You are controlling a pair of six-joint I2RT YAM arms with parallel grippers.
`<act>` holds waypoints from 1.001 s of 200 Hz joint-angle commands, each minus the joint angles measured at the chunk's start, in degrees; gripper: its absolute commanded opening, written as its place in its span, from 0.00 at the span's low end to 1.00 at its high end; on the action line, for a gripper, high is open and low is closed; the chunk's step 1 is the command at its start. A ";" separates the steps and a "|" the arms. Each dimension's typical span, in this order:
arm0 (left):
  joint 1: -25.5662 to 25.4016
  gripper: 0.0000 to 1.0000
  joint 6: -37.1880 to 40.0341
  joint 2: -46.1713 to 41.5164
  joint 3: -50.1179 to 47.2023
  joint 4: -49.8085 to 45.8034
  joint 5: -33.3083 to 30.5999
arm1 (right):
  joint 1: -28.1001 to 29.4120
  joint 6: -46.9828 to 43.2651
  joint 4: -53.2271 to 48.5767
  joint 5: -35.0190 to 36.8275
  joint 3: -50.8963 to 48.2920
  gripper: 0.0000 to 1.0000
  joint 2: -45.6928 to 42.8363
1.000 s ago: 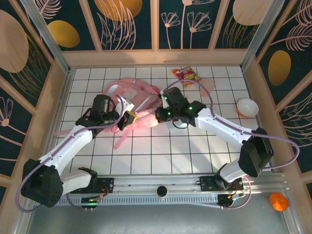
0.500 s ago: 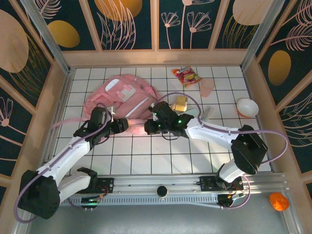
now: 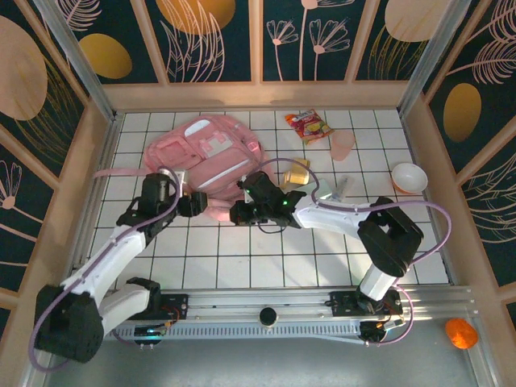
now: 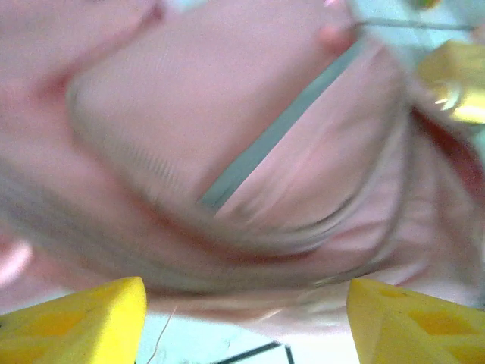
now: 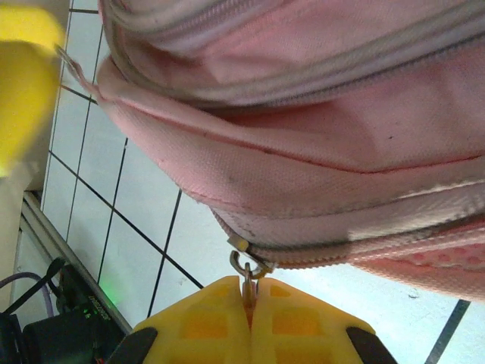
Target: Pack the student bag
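The student bag (image 3: 205, 153) is a large pink backpack lying flat on the tiles at the back left. Its fabric and a grey zip line (image 4: 273, 136) show close up in the left wrist view. My left gripper (image 3: 193, 203) stands open at the bag's near edge, with its yellow fingertips (image 4: 76, 322) wide apart and nothing between them. My right gripper (image 5: 250, 303) is shut on the metal zipper pull (image 5: 248, 274) at the bag's lower seam (image 5: 318, 250). From above, the right gripper (image 3: 239, 214) sits just right of the left one.
A snack packet (image 3: 308, 125), a pink cup (image 3: 343, 145) and a white bowl (image 3: 409, 177) lie at the back right. A yellow item (image 3: 295, 172) and a small silvery one (image 3: 334, 190) sit beside the right arm. Walls enclose the tiled floor (image 3: 266, 258).
The bag went from bunched up between the arms to lying flat further back left. My left gripper opened and let go of it. The right gripper shifted left, still shut.
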 commanded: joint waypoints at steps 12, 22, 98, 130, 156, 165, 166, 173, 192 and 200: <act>0.13 0.72 34.96 -8.37 -2.81 5.61 11.90 | -1.04 -3.44 1.50 -6.36 1.49 0.00 -0.83; 0.13 0.72 43.17 -8.88 -3.56 4.38 15.55 | -1.39 -3.65 2.03 -7.47 1.39 0.00 -0.82; -3.33 0.71 63.33 3.90 -0.29 6.00 17.96 | -1.78 -4.46 2.19 -9.94 1.52 0.00 -0.31; -4.33 0.67 68.22 9.86 3.45 4.06 19.43 | -1.96 -4.55 2.32 -10.46 1.78 0.00 -0.32; -4.51 0.39 71.57 11.94 4.46 1.42 19.24 | -2.85 -4.85 1.99 -10.64 1.52 0.00 -1.01; -4.45 0.29 71.55 11.47 4.12 1.25 18.96 | -3.68 -5.12 1.21 -10.32 1.11 0.00 -1.61; -4.49 0.28 71.58 11.43 4.18 1.19 18.89 | -3.74 -5.19 1.12 -10.26 1.01 0.00 -1.69; -4.47 0.18 71.81 10.92 3.98 0.69 18.37 | -4.73 -5.57 0.61 -9.95 0.36 0.00 -2.30; -4.47 0.00 72.60 9.11 3.08 -1.33 15.59 | -8.46 -7.32 -0.97 -9.84 -2.11 0.00 -4.20; -4.45 0.00 72.66 8.06 2.54 -1.71 14.46 | -10.43 -8.44 -1.61 -10.26 -3.27 0.00 -4.91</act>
